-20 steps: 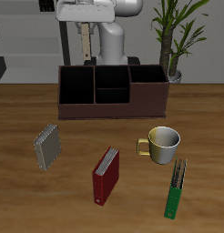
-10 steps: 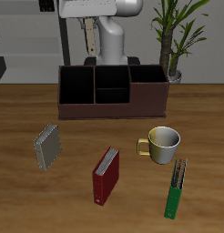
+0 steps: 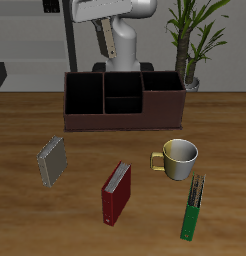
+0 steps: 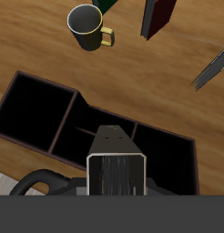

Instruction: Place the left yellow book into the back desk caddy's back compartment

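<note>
Standing apart from the back desk caddy (image 3: 123,100): mug (image 3: 179,158), red book (image 3: 116,192).

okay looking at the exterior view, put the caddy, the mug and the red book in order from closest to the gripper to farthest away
The gripper hangs above and behind the caddy.
1. Caddy: at the table's back, just below the gripper.
2. Mug: on the table in front of the caddy.
3. Red book: nearer the table's front edge than the mug.
</note>
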Available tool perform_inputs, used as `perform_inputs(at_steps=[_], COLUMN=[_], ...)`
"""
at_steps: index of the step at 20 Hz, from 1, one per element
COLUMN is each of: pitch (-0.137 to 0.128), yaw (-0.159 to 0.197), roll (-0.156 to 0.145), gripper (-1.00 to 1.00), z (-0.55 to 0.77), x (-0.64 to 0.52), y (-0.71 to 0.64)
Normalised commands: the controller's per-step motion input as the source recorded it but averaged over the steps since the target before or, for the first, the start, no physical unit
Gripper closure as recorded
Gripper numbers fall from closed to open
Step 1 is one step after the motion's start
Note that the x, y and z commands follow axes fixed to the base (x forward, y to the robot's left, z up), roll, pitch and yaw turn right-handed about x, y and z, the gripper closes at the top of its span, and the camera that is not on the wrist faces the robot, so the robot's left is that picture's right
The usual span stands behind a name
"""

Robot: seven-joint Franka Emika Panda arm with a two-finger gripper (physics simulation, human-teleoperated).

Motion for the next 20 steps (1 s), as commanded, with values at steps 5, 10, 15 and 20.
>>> perform_inputs(at_steps=[5,10,15,20], pitch=[0.013,0.026,0.032,0.001], yaw=[0.211,0.109,0.150,0.175], roll=[0.055,0.005,-0.032,-0.082], gripper=[1.00,1.00,1.00,1.00], z=[0.02,-0.03,0.02,-0.09], x=[-0.08,-0.01,0.15,0.13], y=[0.30,0.07,0.01,0.06])
